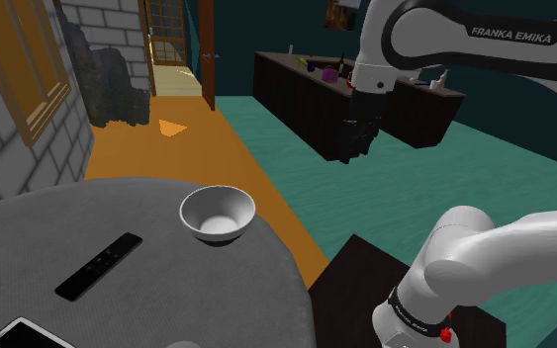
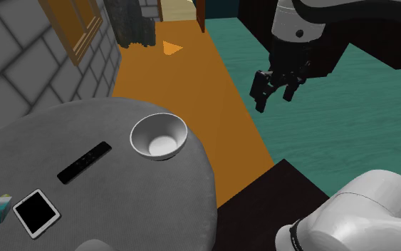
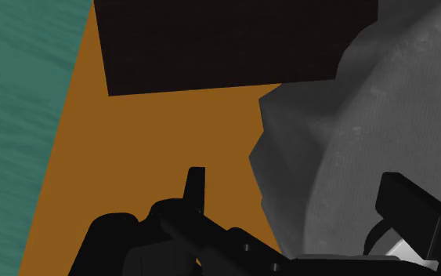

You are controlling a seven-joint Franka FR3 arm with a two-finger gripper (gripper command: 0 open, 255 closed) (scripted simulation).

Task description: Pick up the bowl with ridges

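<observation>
With the end effector (image 2: 275, 95) released and raised well apart from the white bowl (image 2: 159, 137), which sits near the edge of the grey counter (image 2: 70, 121), centre it over the near rim, then descend with one finger inside the bowl.

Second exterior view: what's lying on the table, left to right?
Left to right: tablet → black remote → white bowl.

A round grey tabletop (image 2: 142, 192), a plain white round bowl (image 2: 159, 137) near its edge, a slim black remote (image 2: 84, 162) beside the bowl, a white-framed black tablet (image 2: 36, 212) past the remote
</observation>
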